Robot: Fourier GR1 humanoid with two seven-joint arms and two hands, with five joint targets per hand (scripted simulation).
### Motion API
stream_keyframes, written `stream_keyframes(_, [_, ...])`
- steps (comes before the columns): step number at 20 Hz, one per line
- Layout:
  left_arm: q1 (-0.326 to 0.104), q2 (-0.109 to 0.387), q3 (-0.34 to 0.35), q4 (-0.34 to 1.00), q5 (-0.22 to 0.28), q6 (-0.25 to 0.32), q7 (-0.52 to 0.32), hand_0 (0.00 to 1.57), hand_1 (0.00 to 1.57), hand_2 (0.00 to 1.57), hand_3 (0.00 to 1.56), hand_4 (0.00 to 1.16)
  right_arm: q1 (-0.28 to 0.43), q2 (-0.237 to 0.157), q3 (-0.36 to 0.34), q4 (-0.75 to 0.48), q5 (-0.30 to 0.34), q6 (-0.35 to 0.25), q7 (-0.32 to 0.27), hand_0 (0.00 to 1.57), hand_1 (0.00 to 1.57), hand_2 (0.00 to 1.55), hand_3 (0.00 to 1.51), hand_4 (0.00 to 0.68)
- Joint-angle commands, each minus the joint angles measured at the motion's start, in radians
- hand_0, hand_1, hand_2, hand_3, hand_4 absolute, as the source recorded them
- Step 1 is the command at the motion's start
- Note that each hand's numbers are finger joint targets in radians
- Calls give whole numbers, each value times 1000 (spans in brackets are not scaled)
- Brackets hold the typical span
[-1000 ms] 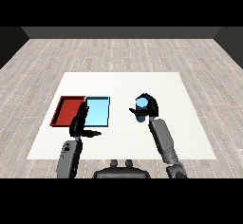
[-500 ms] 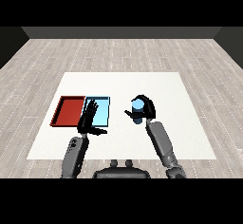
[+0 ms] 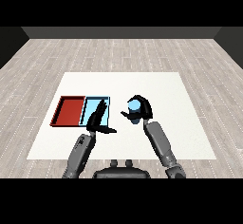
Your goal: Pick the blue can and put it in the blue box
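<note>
Can [image 3: 135, 106] is in the right hand [image 3: 140, 110], right of the trays and apart from them; whether it sits on the table [image 3: 180, 123] or is lifted off it can't be told from this view.

Nearest: two grey forearms come in from the lower corners. L forearm runs up to the left hand [image 3: 97, 121], fingers straight and pointing away over the near part of the blue tray [image 3: 105, 102], thumb sticking out to the right over the table. Hand holds nothing. Can't tell if it touches the tray or hangs above it.

R forearm angles up and left to the right hand, black fingers curled round the can w/ thumb on its left side. Can's light blue top and part of its side show between fingers; the rest is hidden by the hand.

Further back: red tray [image 3: 70, 111] and blue tray lie side by side, touching, red on the left, blue on the right, both on the left half of the table. Red tray shows nothing inside. Blue tray: seen part shows nothing in it, but the left hand covers much of its near middle, so that bit can't be checked.

Can is just right of the blue tray, outside it, w/ bare table between them
</note>
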Motion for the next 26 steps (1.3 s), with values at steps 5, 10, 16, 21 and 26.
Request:
stream_keyframes(5, [-62,0,-115,58,-8,136,-19,0,0,0,0,0,-39,0,60,0,10,-22,18,1444,1444,1451,1430,606])
stream_keyframes(10, [-167,0,-117,188,29,173,-35,0,0,0,0,0,-22,0,133,24,-26,-63,-38,1426,1426,1461,1425,627])
stream_keyframes(16, [-138,0,-196,243,73,170,-114,0,0,0,0,0,-61,0,138,-58,3,-76,71,1432,1432,1464,1425,608])
stream_keyframes(21, [-188,0,-161,288,66,161,-86,0,0,0,0,0,-87,0,154,48,-22,-64,-13,1442,1442,1461,1418,613])
stream_keyframes(26, [-150,0,-199,261,80,184,-110,0,0,0,0,0,-18,0,159,-69,0,-55,16,1432,1432,1458,1419,624])
